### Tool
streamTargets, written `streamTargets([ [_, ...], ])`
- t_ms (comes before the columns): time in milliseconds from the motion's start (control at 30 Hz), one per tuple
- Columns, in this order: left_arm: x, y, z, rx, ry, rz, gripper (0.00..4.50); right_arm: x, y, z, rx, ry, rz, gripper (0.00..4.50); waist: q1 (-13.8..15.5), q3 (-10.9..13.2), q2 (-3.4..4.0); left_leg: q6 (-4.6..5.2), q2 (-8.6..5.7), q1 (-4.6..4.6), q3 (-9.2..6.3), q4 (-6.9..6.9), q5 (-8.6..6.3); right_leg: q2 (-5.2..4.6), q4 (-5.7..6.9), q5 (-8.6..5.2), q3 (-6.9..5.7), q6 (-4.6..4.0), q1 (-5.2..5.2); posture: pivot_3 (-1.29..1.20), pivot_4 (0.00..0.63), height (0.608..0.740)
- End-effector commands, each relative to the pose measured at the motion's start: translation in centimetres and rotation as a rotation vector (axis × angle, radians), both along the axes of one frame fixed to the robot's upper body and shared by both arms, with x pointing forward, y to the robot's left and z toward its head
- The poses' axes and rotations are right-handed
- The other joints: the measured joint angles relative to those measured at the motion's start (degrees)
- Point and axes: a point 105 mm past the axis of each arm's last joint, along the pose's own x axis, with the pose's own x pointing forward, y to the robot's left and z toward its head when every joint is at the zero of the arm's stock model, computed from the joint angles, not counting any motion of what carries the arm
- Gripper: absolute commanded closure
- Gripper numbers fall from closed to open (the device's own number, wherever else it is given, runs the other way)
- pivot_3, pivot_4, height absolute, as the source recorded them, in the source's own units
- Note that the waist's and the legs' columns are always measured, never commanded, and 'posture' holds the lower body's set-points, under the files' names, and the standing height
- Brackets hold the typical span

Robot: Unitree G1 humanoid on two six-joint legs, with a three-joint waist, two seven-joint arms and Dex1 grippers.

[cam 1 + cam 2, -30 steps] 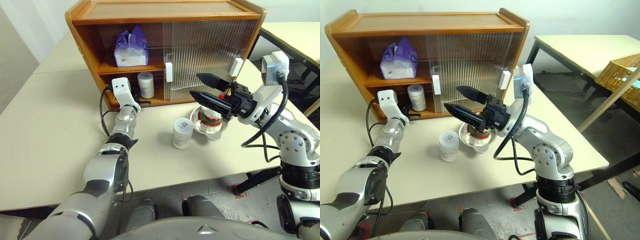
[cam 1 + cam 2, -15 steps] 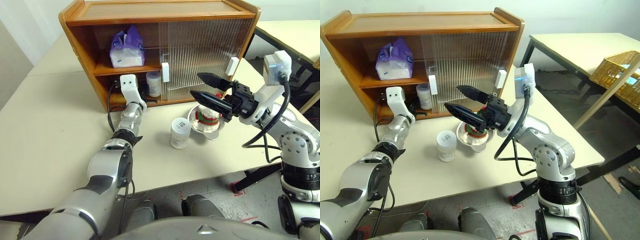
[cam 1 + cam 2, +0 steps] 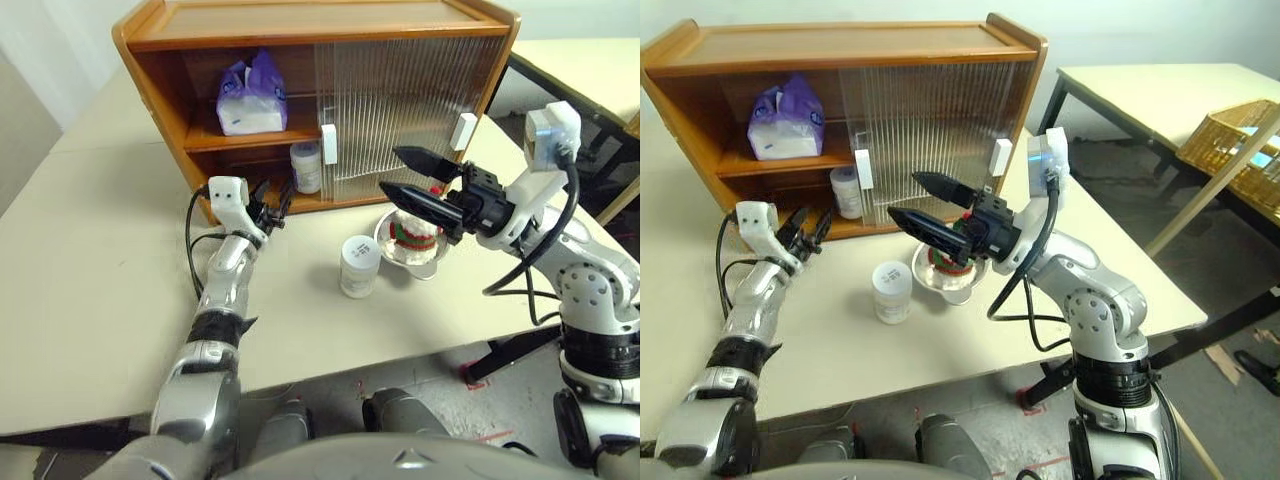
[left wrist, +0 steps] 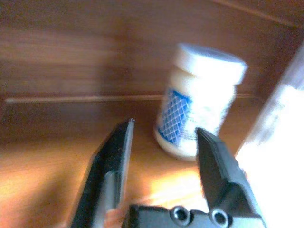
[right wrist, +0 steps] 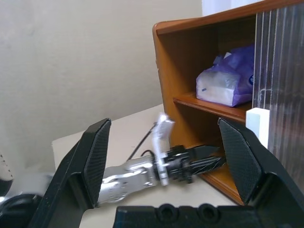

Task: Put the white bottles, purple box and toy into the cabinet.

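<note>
One white bottle (image 3: 306, 166) stands on the lower shelf of the wooden cabinet (image 3: 330, 20), just left of the ribbed sliding door (image 3: 400, 110). My left gripper (image 3: 270, 205) is open at the shelf's front edge. In the left wrist view the same white bottle (image 4: 202, 99) stands free beyond the left gripper's fingertips (image 4: 164, 127). The other white bottle (image 3: 359, 266) stands on the table. The purple box (image 3: 252, 97) lies on the upper shelf. The toy (image 3: 415, 235) sits in a steel bowl, with my open right gripper (image 3: 392, 170) hovering above it, empty.
The steel bowl (image 3: 413, 255) stands in front of the closed door, right of the table bottle. A black cable loops beside my left wrist (image 3: 195, 250). A second table (image 3: 1160, 90) and a wicker basket (image 3: 1235, 140) are off to the right.
My left gripper has opened in front of the bottle on the lower shelf. The right arm has stayed still.
</note>
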Motion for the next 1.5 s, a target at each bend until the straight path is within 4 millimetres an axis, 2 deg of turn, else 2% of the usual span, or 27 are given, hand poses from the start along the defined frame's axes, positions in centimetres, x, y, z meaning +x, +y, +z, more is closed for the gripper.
streamTargets([
  [33,-3.1,-1.2,0.5,0.020,0.003,-0.219,0.35,0.1,0.3,0.0,0.002,0.002,0.030,0.00,0.33,0.00,0.00,-0.01,0.03,0.00,-0.02,-0.01,-0.01,-0.01,0.00,0.01,0.02,-0.08,-0.03,-0.13,0.047,0.740],
  [67,-4.5,-1.6,0.2,0.023,0.017,-0.303,0.03,0.1,0.4,0.0,0.003,0.001,0.036,0.00,0.46,-0.01,0.01,-0.04,0.07,0.00,-0.09,-0.01,-0.02,-0.01,0.03,0.02,0.04,-0.16,-0.06,-0.12,0.046,0.740],
  [200,-8.1,-3.1,-0.6,0.055,0.076,-0.551,0.03,0.2,0.6,0.1,0.003,-0.002,0.048,0.00,1.42,-0.05,0.08,-0.21,0.54,-0.04,-0.70,-0.13,-0.12,-0.13,0.09,0.06,0.32,-0.59,-0.33,-0.11,0.043,0.740],
  [267,-8.9,-3.4,-0.9,0.061,0.103,-0.613,0.03,0.3,0.6,0.1,0.003,-0.003,0.051,0.00,2.23,-0.05,0.08,-0.32,0.70,-0.07,-0.82,-0.11,-0.18,-0.44,0.08,0.38,0.27,-1.36,-0.67,-0.11,0.044,0.740],
  [333,-9.7,-3.8,-1.3,0.103,0.115,-0.694,0.03,0.3,0.7,0.1,0.002,-0.004,0.053,0.00,2.91,-0.07,0.11,-1.11,0.86,-0.12,-0.85,-0.16,-0.65,-0.47,0.08,0.48,0.21,-1.58,-0.77,-0.11,0.044,0.740],
  [367,-9.9,-3.9,-1.5,0.120,0.122,-0.720,0.03,0.3,0.7,0.2,0.001,-0.005,0.054,0.00,3.11,-0.08,0.13,-1.17,0.96,-0.12,-0.85,-0.16,-0.68,-0.47,0.08,0.53,0.18,-1.71,-0.80,-0.11,0.045,0.740],
  [467,-10.0,-4.0,-1.8,0.139,0.133,-0.769,0.03,0.3,0.7,0.2,0.000,-0.006,0.055,0.00,3.18,-0.11,0.18,-1.21,1.09,-0.30,-0.86,-0.18,-0.71,-0.46,0.12,0.64,0.17,-1.93,-0.87,-0.12,0.044,0.740],
  [567,-10.6,-4.2,-2.2,0.180,0.145,-0.856,0.03,0.2,0.6,0.2,-0.003,-0.008,0.048,0.00,3.13,-0.14,0.23,-0.42,1.15,-0.59,-0.84,-0.17,-0.24,-0.44,0.18,0.72,0.16,-2.03,-1.12,-0.13,0.043,0.740],
  [867,-10.5,-4.7,-2.8,0.226,0.141,-0.954,0.03,0.2,0.4,0.3,-0.005,-0.012,0.034,0.00,2.92,-0.28,0.45,-0.38,1.21,-0.64,-0.84,-0.23,-0.22,-0.42,0.17,0.73,0.17,-2.06,-1.22,-0.15,0.039,0.740],
  [1167,-9.3,-7.2,-2.7,0.198,0.115,-0.996,0.03,0.1,0.3,0.3,-0.006,-0.010,0.017,0.00,2.63,-0.35,0.55,-0.33,1.21,-0.65,-0.84,-0.21,-0.19,-0.43,0.17,0.77,0.17,-2.03,-1.19,-0.17,0.041,0.740],
  [1500,-8.8,-8.9,-3.0,0.181,0.109,-1.023,0.03,0.0,0.1,0.3,-0.007,-0.012,0.006,0.00,2.06,-0.36,0.57,-0.14,1.21,-0.64,-0.84,-0.20,-0.08,-0.42,0.14,0.81,0.17,-1.72,-1.12,-0.18,0.039,0.740],
])
